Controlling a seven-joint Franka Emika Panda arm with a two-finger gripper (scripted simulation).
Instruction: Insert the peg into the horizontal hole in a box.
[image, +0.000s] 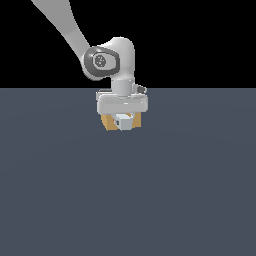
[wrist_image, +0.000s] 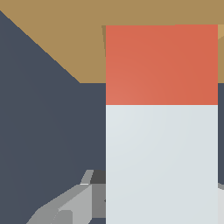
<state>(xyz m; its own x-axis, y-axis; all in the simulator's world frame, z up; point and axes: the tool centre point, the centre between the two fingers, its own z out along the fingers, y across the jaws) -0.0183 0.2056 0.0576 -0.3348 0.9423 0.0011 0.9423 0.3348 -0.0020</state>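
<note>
The peg (wrist_image: 162, 109) fills much of the wrist view, its white half near the hand and its red-orange half running up to the face of the tan box (wrist_image: 61, 35). Where the red-orange end meets the box, the peg covers the hole, so I cannot tell how deep it sits. In the exterior view my gripper (image: 123, 119) is low over the floor, shut on the peg (image: 124, 122), whose white end points toward the camera. The box (image: 106, 121) shows behind it on both sides. One grey finger (wrist_image: 72, 203) shows beside the white half.
A dark grey-blue floor (image: 125, 200) spreads around the box, with a black background beyond it. The arm (image: 107, 57) comes down from the exterior view's upper left.
</note>
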